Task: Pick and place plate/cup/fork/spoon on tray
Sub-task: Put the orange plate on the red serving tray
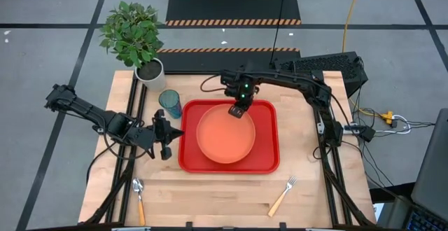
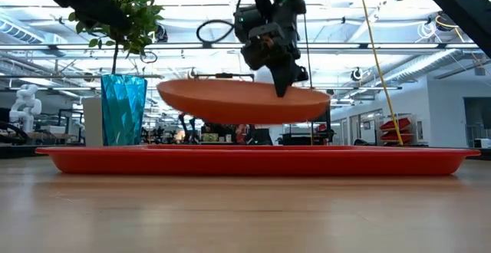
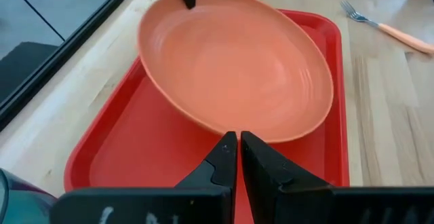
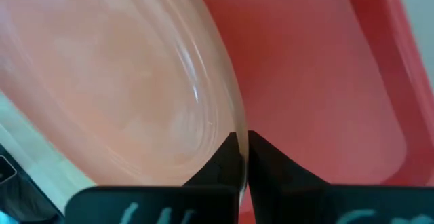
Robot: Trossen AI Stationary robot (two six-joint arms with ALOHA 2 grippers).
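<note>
The salmon-orange plate (image 1: 225, 136) hangs above the red tray (image 1: 264, 162), clear of it in the low view (image 2: 230, 102). My right gripper (image 1: 239, 110) is shut on the plate's far rim. My left gripper (image 1: 166, 137) is shut and empty, just left of the tray, its fingers (image 3: 239, 157) pointing at the plate (image 3: 237, 61). The teal cup (image 1: 170, 103) stands upright on the table off the tray's far left corner. The spoon (image 1: 138, 197) lies near the front left, the fork (image 1: 283, 194) near the front right. My right gripper pinches the plate's far rim (image 4: 234, 125) between its two fingers, one finger inside the rim and one outside. The fingers (image 2: 282, 80) come from above and the far side, slanting down. The plate hangs lifted clear of the tray, nearly level, slightly tilted.
A white pot with a green plant (image 1: 143, 66) stands at the far left corner, close behind the cup. Bare wood lies along the table's near side between spoon and fork.
</note>
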